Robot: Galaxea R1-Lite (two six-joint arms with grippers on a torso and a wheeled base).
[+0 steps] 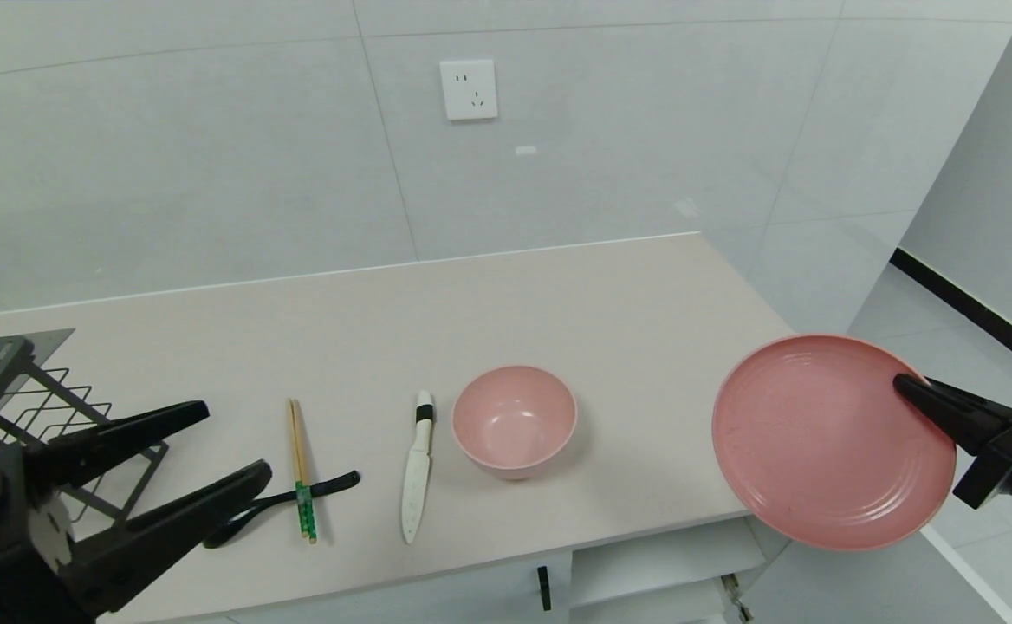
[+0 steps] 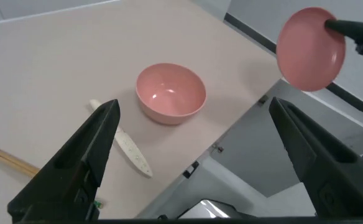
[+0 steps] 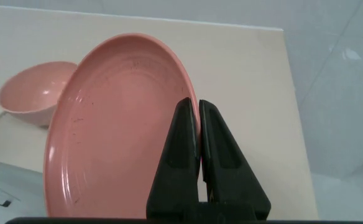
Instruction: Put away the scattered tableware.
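Observation:
My right gripper (image 1: pixel 904 386) is shut on the rim of a pink plate (image 1: pixel 827 442), holding it tilted in the air past the counter's right front corner; the plate (image 3: pixel 119 124) and the clamped gripper (image 3: pixel 197 109) also show in the right wrist view. A pink bowl (image 1: pixel 515 419) stands upright on the counter. Left of it lie a white knife (image 1: pixel 417 468), a pair of chopsticks (image 1: pixel 301 468) and a black utensil (image 1: pixel 285 503) crossing under them. My left gripper (image 1: pixel 233 442) hovers open above the counter's left front, near the black utensil. The bowl (image 2: pixel 170 92) sits between its fingers in the left wrist view.
A dark wire rack (image 1: pixel 29 390) stands at the counter's left edge. The beige counter (image 1: pixel 471 312) meets a tiled wall with a socket (image 1: pixel 469 88). A drawer front with a black handle (image 1: pixel 543 588) lies below the front edge.

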